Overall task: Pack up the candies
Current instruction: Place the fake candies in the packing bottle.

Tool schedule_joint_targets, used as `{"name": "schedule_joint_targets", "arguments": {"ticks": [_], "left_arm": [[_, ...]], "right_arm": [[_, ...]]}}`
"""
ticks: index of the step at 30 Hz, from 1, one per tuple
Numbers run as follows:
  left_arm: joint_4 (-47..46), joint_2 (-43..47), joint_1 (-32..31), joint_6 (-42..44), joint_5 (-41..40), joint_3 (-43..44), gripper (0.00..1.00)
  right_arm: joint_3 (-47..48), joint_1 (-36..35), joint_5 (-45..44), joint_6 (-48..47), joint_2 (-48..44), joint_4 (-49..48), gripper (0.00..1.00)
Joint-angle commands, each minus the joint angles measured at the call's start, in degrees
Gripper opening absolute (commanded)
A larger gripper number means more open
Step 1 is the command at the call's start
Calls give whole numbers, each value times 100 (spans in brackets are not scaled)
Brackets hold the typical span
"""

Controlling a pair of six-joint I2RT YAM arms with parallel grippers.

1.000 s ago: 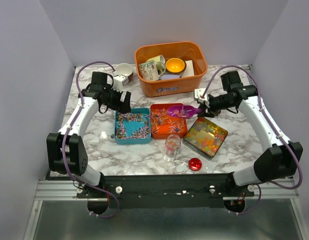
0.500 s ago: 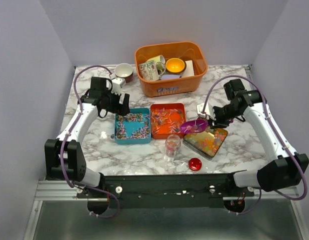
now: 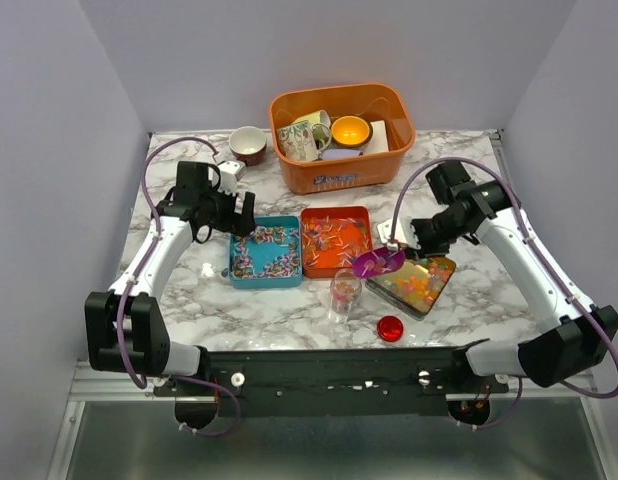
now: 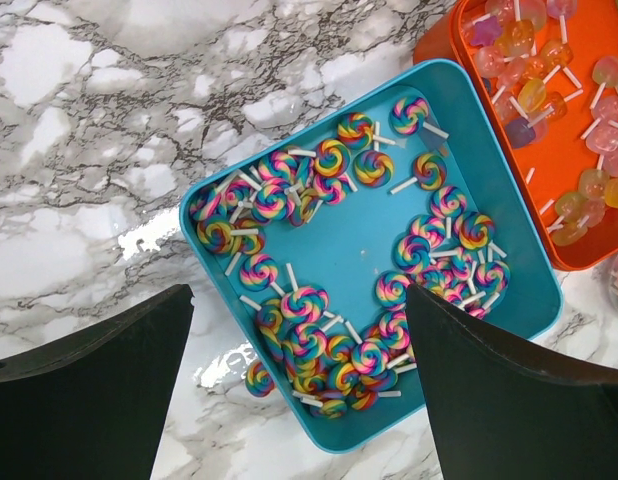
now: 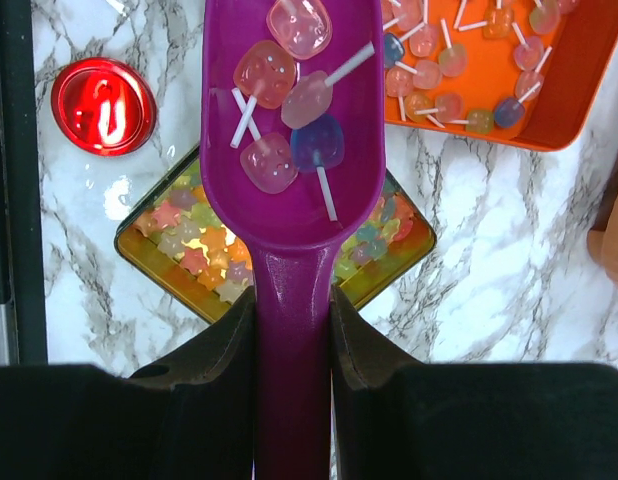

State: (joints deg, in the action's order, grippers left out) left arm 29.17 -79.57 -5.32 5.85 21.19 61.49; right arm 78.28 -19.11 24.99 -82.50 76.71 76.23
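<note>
Swirl lollipop candies fill a teal tray (image 3: 264,252), also in the left wrist view (image 4: 369,250). Pale lollipop candies lie in an orange tray (image 3: 336,240). Star-shaped jelly candies fill a gold tin (image 3: 414,282). My right gripper (image 5: 293,320) is shut on the handle of a purple scoop (image 5: 294,150) that carries several pale candies. It holds the scoop (image 3: 379,262) over the gold tin's left corner, beside a clear jar (image 3: 345,293). My left gripper (image 4: 299,292) is open and empty above the teal tray's left corner.
A red lid (image 3: 390,328) lies near the front edge, right of the jar. An orange basket (image 3: 341,135) with mugs and a bowl stands at the back. A small cup (image 3: 248,143) sits at the back left. One swirl candy (image 4: 257,378) lies beside the teal tray.
My right gripper has carried the loaded scoop from over the orange tray forward and down toward the jar. My left arm has drawn back a little to the left.
</note>
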Motion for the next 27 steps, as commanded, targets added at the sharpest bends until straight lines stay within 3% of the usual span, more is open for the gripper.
{"name": "schedule_joint_targets", "arguments": {"ticks": [1,14,27], "left_arm": [[-166,275,84,-49,-133,-155,99],[-350,469,137,-189,-63,-392,99],[-526,425,242,-453,87,-384,99]], "right_arm": [[179,-382,-530,120,-86,657,1],[653,-1059,-1506,418,178,771,1],[662,-1771,-2411,129,178,938,1]]}}
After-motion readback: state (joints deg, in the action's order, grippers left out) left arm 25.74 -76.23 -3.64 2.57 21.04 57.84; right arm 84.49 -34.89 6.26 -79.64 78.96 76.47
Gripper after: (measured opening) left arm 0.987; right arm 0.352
